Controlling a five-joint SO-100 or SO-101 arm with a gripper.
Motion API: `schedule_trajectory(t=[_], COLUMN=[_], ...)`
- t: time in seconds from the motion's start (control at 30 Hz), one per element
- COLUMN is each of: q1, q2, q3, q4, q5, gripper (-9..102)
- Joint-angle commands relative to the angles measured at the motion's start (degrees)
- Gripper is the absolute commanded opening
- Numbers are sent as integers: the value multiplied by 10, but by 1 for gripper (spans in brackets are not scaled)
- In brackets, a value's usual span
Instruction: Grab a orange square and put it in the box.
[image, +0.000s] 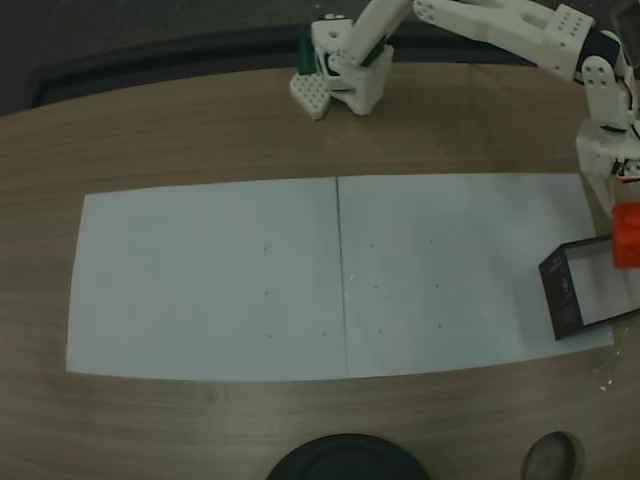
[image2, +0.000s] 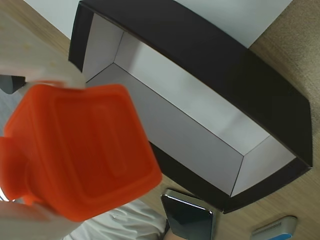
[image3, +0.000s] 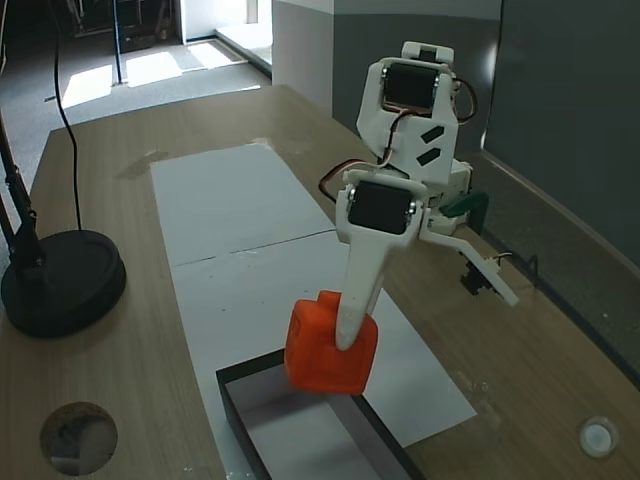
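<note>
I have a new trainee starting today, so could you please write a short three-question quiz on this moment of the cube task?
1. True or false: the orange square already rests on the floor of the box.
2. What is the gripper holding?
A. nothing
B. the orange square
C. the box
3. Fill in: the box stands partly on the white ____.

Key:
1. False; it is held above the box.
2. B
3. paper

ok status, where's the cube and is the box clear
Pincer shut on orange square, held in the air. Square hangs over the near edge of the box, not yet inside. Box interior bare, nothing in the way.
</note>
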Motion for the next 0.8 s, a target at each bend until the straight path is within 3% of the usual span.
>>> schedule_trajectory(t=[0.0,0.37,0.53,0.77], q1=[7,8,11,13], q2=[4,-18,-18,-11], q3=[-45,-45,-43,-42], q4=[-27,-54,-47,-47], q5=[-4,3,54,54], gripper=[11,14,36,32])
